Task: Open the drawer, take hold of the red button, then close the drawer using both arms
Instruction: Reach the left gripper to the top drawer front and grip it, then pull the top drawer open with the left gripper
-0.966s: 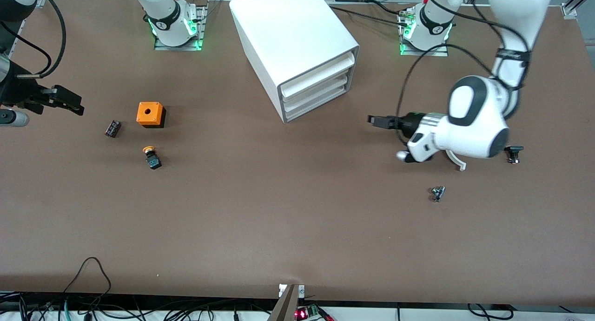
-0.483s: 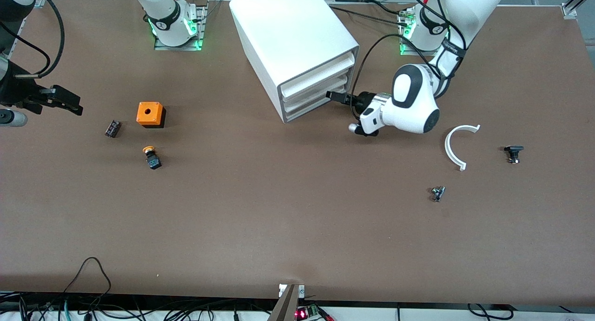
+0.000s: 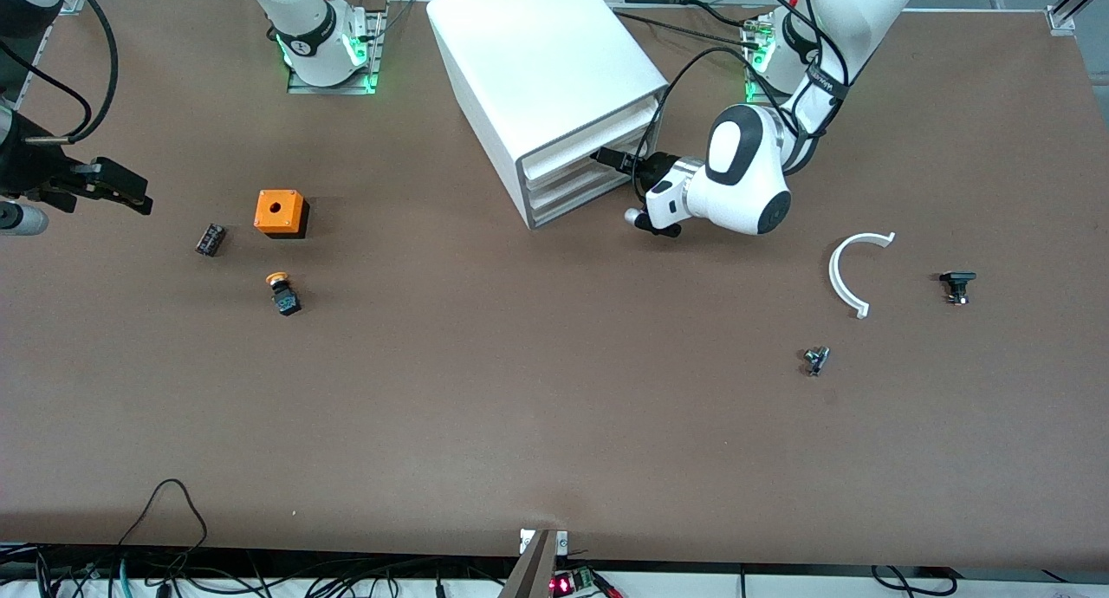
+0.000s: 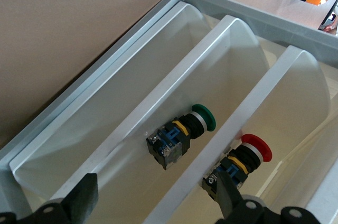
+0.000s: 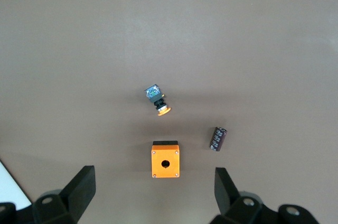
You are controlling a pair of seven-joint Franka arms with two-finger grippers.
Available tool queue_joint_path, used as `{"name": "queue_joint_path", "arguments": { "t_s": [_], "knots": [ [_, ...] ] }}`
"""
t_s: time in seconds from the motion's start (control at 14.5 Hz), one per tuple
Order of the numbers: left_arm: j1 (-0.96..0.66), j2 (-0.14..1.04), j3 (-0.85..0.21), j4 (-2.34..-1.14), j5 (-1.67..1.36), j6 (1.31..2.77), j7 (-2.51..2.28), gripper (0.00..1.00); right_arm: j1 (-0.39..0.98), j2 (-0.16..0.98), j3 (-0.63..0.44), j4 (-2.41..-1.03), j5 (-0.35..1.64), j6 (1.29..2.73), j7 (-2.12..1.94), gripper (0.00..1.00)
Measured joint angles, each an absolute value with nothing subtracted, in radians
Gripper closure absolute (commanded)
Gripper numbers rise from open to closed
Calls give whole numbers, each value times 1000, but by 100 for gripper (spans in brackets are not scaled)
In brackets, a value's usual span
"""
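Note:
The white cabinet stands at the back middle with its three drawers pushed in. My left gripper is open, right at the drawer fronts. In the left wrist view my left gripper straddles a drawer wall. The red-capped button lies inside one drawer, partly covered by one finger. A green-capped button lies in the drawer beside it. My right gripper is open and empty, waiting over the right arm's end of the table; it also shows in the right wrist view.
An orange box with a hole, a yellow-orange-capped button and a small black cylinder lie near the right gripper. A white curved strip, a black part and a metal part lie toward the left arm's end.
My left arm swung from over the white curved strip to the cabinet's drawer fronts. The right arm barely moved.

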State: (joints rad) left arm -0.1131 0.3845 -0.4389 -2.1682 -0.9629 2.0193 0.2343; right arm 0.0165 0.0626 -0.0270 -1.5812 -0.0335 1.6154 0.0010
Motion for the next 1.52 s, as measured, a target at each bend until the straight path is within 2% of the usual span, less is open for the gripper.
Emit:
{"name": "queue_joint_path", "arguments": {
  "t_s": [0.07, 0.14, 0.21, 0.28, 0.34, 0.41, 0.69, 0.97, 1.03, 1.1, 1.31, 1.52],
  "knots": [
    [-113, 384, -444, -2169, -963, 2019, 236, 21, 16, 63, -27, -1581, -33, 1615, 1, 0],
    [-114, 384, -449, -2172, -963, 2019, 238, 24, 16, 63, -27, -1581, -33, 1613, 1, 0],
    [-115, 385, -454, -2175, -963, 2019, 243, 36, 16, 63, -28, -1581, -33, 1611, -2, 0],
    [-117, 385, -457, -2182, -963, 2020, 255, 52, 16, 63, -28, -1581, -33, 1610, -3, 0],
    [-119, 387, -459, -2191, -963, 2026, 271, 90, 16, 63, -28, -1581, -33, 1610, -4, 0],
    [-120, 387, -460, -2197, -966, 2031, 290, 100, 16, 63, -28, -1581, -33, 1609, -4, 0],
    [-107, 369, -454, -2182, -983, 2037, 323, 100, 16, 63, -28, -1581, -33, 1609, -6, 0],
    [-44, 351, -375, -2143, -983, 2115, 376, 100, 17, 63, -26, -1581, -33, 1608, -8, 0],
    [-35, 351, -356, -2128, -983, 2127, 380, 12, 19, 64, -23, -1582, -33, 1607, -8, 0],
    [-29, 351, -343, -2115, -983, 2128, 384, 0, 20, 67, -19, -1582, -33, 1603, -8, 0],
    [-26, 350, -322, -2099, -983, 2200, 376, 0, 32, 87, -12, -1586, -27, 1597, -13, 0],
    [-11, 316, -297, -2078, -957, 2285, 372, 0, 108, 135, -8, -1589, -24, 1599, -14, 0]
  ]
}}
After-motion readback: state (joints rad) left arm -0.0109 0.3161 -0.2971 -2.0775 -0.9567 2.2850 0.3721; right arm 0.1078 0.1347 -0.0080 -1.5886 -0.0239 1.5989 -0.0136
